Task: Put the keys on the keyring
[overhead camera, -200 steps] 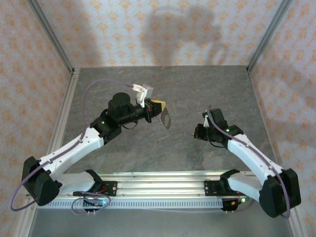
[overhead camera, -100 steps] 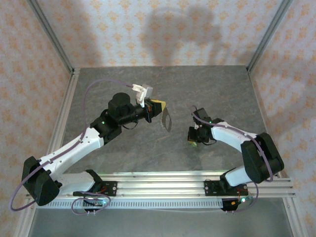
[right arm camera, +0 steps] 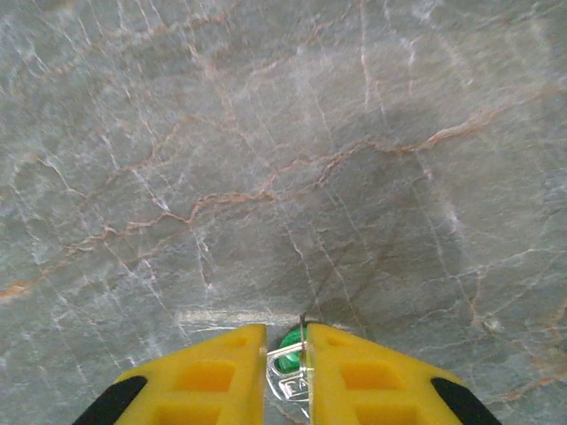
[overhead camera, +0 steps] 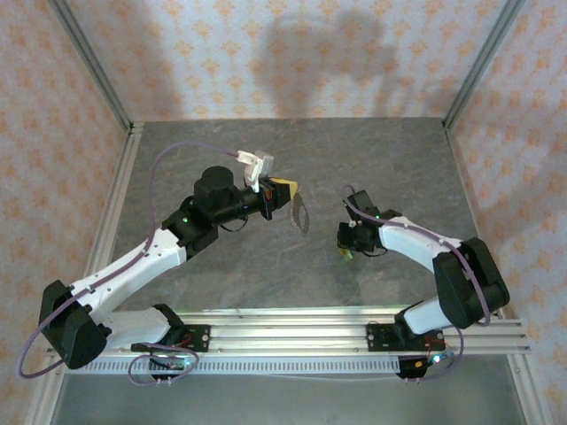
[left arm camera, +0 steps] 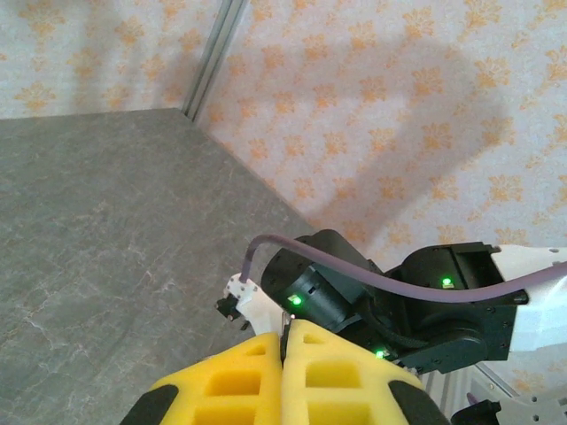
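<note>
My right claw [right arm camera: 285, 333] straddles the green-headed key [right arm camera: 288, 361], grip unclear; left claw [left arm camera: 286, 329] pinches the tan keyring [overhead camera: 300, 213]. Open table [right arm camera: 266, 133] toward twelve o'clock.

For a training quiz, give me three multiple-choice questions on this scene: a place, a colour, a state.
1. Where is the key? A) between the right gripper's fingers B) in the far-left corner C) against the back wall
2. What colour are the gripper fingers? A) blue B) yellow C) red
3. How is the left gripper? A) wide open B) half open, empty C) shut on the keyring
A: its green head sits between them. B: both wrist views show yellow. C: fingers meet, keyring juts from them.
</note>
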Controlling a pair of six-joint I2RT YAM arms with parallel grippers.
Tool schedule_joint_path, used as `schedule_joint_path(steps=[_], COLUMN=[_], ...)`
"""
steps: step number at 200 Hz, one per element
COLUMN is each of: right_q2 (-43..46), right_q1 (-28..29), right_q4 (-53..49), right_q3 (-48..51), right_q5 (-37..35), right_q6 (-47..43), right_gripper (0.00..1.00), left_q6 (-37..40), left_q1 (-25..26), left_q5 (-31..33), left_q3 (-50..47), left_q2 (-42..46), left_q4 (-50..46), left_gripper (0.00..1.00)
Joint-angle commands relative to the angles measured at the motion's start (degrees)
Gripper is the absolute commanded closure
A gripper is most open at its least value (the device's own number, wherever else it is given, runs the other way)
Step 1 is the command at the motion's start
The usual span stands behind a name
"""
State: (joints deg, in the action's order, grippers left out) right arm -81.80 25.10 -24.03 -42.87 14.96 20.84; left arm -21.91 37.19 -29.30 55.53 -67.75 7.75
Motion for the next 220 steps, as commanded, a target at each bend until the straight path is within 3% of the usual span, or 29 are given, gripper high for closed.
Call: schedule_joint_path(steps=[1, 220], right_q2=[2.43, -1.37], right_q1=[0.35, 1.35], right_q4=[-1.14, -0.05], right_q3=[-1.44, 0.77], right_q5=[-3.48, -3.76], right_q6=[2.18, 4.48], right_gripper=[0.81, 0.79], left_q6=[-0.64, -1.15], left_q1=[0.43, 0.45], left_q5=[0.56, 0.30], left_q3=[-0.77, -1.01], left_q2=[1.11, 0.25], left_q4=[3.76, 5.00], left_gripper=[1.00, 1.00])
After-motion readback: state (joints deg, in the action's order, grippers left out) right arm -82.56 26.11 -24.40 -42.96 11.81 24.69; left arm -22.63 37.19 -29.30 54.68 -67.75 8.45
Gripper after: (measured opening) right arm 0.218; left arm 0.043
